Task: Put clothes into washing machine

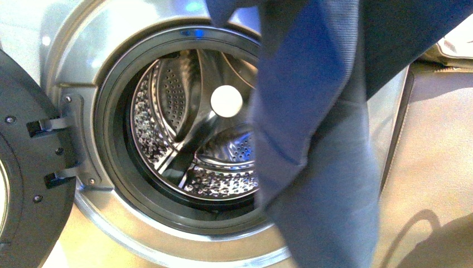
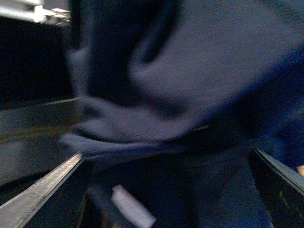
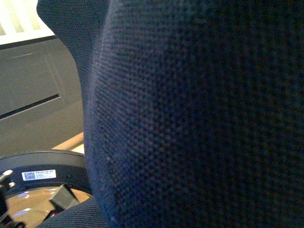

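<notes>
The clothes (image 1: 323, 128), a dark navy garment, hang from above in front of the right half of the washing machine's open porthole (image 1: 184, 128). The perforated steel drum (image 1: 167, 106) looks empty. No gripper shows in the front view. In the left wrist view the clothes (image 2: 190, 76) hang blurred in front of my open left gripper (image 2: 166, 190), whose fingers (image 2: 42, 190) stand wide apart; a white care label (image 2: 133, 206) shows between them. In the right wrist view the clothes (image 3: 199, 118) fill nearly the whole picture and hide my right gripper, which is shut on them.
The machine's door (image 1: 28, 167) stands open at the left, on its hinges (image 1: 53, 151). The silver front panel (image 1: 83, 33) rings the porthole. A beige cabinet side (image 1: 435, 167) stands to the right. The door's rim with a white label (image 3: 38, 175) shows in the right wrist view.
</notes>
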